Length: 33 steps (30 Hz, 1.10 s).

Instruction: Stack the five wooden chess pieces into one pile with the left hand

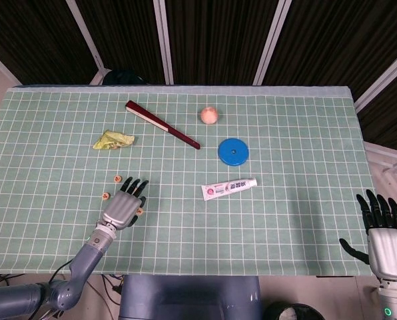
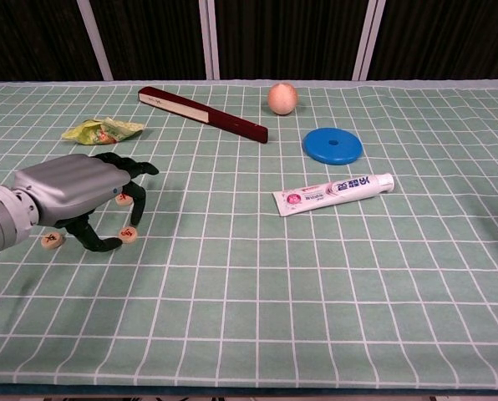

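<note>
Small round wooden chess pieces with red marks lie on the green checked cloth at the front left. In the chest view I see one piece (image 2: 125, 199) under my left hand's fingertips, one piece (image 2: 129, 235) close by its thumb, and one (image 2: 53, 241) to the left of the hand. The head view shows two pieces (image 1: 118, 179) (image 1: 105, 195) just beyond the hand. My left hand (image 2: 73, 192) (image 1: 123, 205) arches palm-down over the group with fingers spread and holds nothing. The hand hides the other pieces. My right hand (image 1: 382, 230) rests open off the front right corner.
A dark red closed fan (image 2: 203, 114) lies at the back, a peach-coloured ball (image 2: 282, 98) beside it. A blue disc (image 2: 332, 145) and a toothpaste tube (image 2: 332, 193) sit right of centre. A yellow-green crumpled wrapper (image 2: 103, 129) lies behind the left hand.
</note>
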### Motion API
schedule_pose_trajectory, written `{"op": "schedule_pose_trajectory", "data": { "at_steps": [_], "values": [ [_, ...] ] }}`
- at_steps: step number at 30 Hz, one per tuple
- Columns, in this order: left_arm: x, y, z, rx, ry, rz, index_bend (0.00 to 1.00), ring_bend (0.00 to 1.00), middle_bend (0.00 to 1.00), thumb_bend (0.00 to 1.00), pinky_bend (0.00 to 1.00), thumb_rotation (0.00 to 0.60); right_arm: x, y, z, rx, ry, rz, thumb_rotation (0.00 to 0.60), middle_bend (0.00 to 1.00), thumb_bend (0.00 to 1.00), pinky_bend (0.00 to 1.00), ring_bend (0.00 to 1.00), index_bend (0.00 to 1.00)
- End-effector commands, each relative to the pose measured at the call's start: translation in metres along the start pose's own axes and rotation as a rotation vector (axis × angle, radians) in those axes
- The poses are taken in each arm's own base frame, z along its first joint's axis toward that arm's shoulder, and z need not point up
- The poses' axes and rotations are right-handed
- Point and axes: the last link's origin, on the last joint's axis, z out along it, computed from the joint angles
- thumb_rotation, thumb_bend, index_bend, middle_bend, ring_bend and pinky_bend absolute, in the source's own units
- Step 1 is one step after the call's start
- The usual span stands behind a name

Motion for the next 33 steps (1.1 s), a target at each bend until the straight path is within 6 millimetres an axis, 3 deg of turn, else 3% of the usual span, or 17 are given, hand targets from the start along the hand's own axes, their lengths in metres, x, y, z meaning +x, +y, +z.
{"op": "schedule_pose_trajectory", "data": {
  "at_steps": [1,16,33],
  "values": [
    [0.0003,-0.0002,0.0019,0.004,0.003,0.002,0.47,0.0,0.0,0.3,0.0,0.6,-0.0001,0.0,-0.0001,-0.001,-0.001,0.0,0.6,0.01,0.23,0.0,0.0,0.05],
    [-0.0059,0.0049,0.0075,0.005,-0.003,0.037,0.47,0.0,0.0,0.3,0.0,0.6,-0.0002,0.0004,0.0003,-0.008,-0.002,0.002,0.6,0.01,0.23,0.0,0.0,0.05],
    [0.0012,0.0032,0.0082,0.024,0.013,0.064,0.5,0.0,0.0,0.31,0.0,0.6,0.0002,0.0009,0.0006,-0.013,-0.001,0.005,0.6,0.01,0.23,0.0,0.0,0.05]
  ]
}}
